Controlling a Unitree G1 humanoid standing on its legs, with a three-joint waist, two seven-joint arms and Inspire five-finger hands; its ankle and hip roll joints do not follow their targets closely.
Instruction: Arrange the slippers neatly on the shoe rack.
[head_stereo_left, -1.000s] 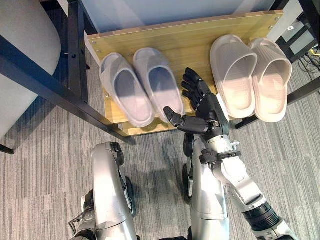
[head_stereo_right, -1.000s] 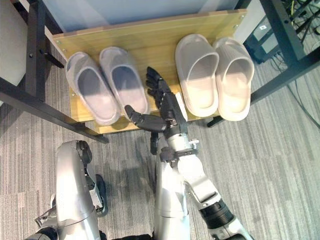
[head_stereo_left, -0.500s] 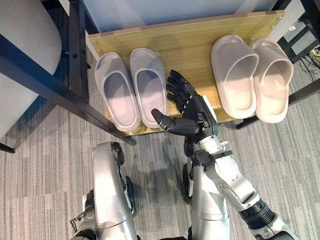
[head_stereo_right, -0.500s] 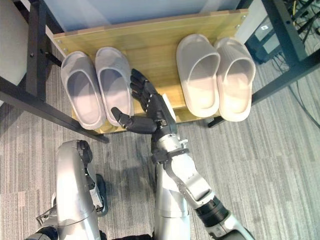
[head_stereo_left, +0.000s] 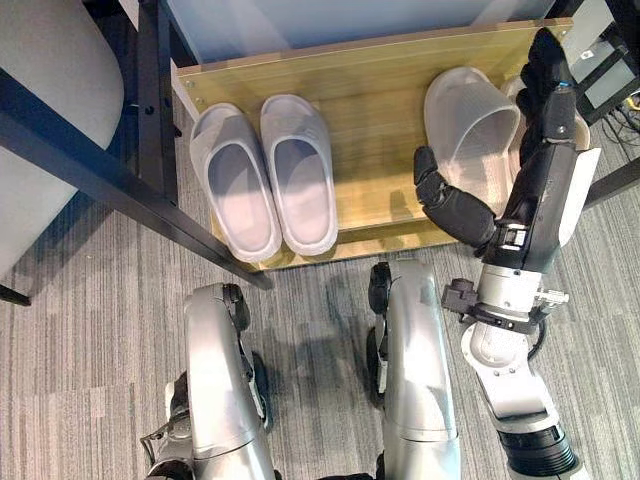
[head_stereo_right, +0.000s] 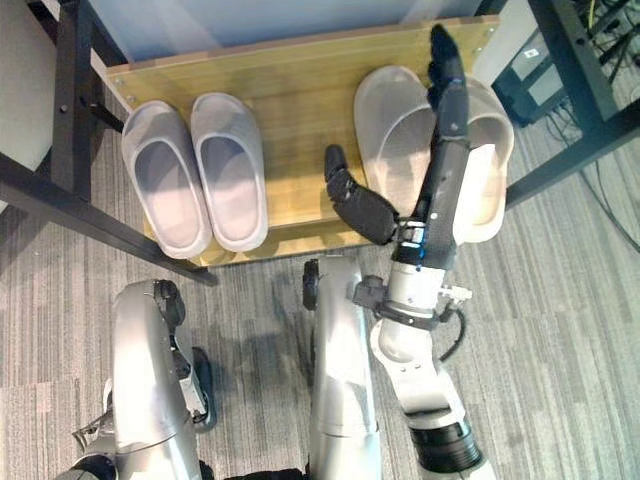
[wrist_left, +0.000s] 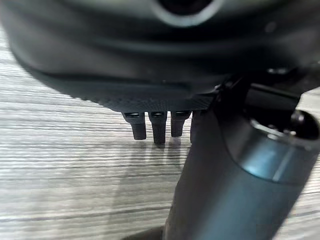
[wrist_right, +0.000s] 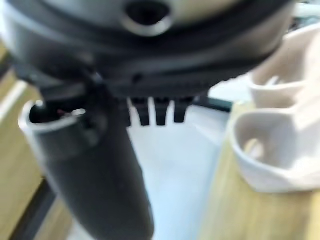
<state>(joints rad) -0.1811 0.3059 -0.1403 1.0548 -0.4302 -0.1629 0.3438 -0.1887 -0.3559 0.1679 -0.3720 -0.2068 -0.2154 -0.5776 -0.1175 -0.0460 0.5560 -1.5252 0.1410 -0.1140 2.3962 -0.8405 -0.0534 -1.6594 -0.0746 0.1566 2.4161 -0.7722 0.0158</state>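
Observation:
A grey pair of slippers (head_stereo_left: 235, 182) (head_stereo_left: 298, 170) lies side by side, toes to the back, on the left of the wooden shoe rack (head_stereo_left: 370, 90). A beige pair (head_stereo_right: 395, 140) (head_stereo_right: 492, 170) lies on the rack's right. My right hand (head_stereo_right: 440, 160) is open and raised over the beige pair, its fingers (head_stereo_right: 442, 55) straight and its thumb (head_stereo_right: 355, 202) stretched toward the rack's middle; it hides much of the outer beige slipper. It holds nothing. My left hand (wrist_left: 150, 60) hangs open above the carpet, fingers (wrist_left: 159, 132) straight.
A black table frame (head_stereo_left: 100, 170) slants past the rack's left end, with a grey seat (head_stereo_left: 45, 90) behind it. Another black leg (head_stereo_right: 575, 70), a box and cables (head_stereo_left: 605, 80) stand right of the rack. Grey carpet (head_stereo_left: 100, 330) lies in front.
The grey slippers, tilted a second ago, were straightened and shifted left. My right hand then left them, swinging right and up over the beige pair.

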